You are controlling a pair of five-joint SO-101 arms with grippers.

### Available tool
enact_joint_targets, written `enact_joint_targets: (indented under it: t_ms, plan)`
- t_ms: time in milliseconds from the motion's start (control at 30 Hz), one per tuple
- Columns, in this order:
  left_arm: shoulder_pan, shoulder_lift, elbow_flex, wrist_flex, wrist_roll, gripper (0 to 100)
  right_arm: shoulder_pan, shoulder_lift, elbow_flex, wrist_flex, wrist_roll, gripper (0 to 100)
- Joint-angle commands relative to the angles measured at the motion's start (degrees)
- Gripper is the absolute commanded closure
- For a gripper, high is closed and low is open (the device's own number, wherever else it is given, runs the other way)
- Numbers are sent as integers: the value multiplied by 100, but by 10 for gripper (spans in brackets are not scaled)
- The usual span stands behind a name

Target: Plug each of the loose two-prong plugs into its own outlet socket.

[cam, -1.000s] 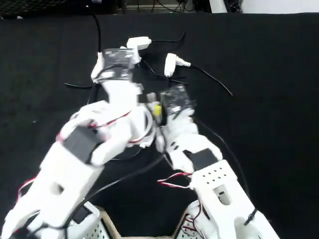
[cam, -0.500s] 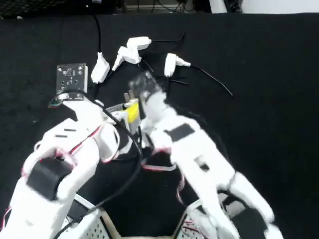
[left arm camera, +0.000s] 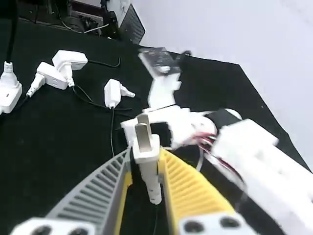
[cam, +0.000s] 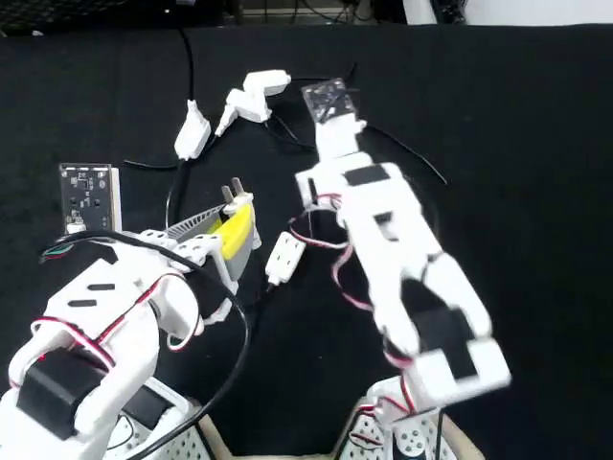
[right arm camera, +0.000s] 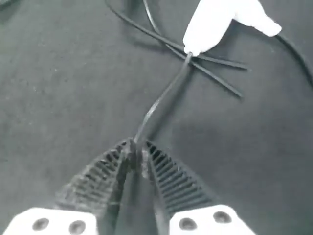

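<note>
White outlet sockets [left arm camera: 7,93] [left arm camera: 46,78] [left arm camera: 69,59] [left arm camera: 113,92], four; a plug [left arm camera: 145,144] tight in left gripper [left arm camera: 146,166]; right gripper [right arm camera: 137,152] shut and empty over black cord [right arm camera: 161,100].

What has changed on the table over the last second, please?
The left claw swung left and back, carrying a two-prong plug. The right claw reached forward over a cable. The far plugs stayed put.
</note>
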Motion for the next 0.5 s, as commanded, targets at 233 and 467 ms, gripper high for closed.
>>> enact_joint_targets:
  t_ms: [233,467]
  plan:
    - [-558,79,593,-738,519,971,-492,1218,-2035,1371,-457,986]
    - [-1622,1424,277,-1398,571,972,396,1569,-2237,1319,-888,986]
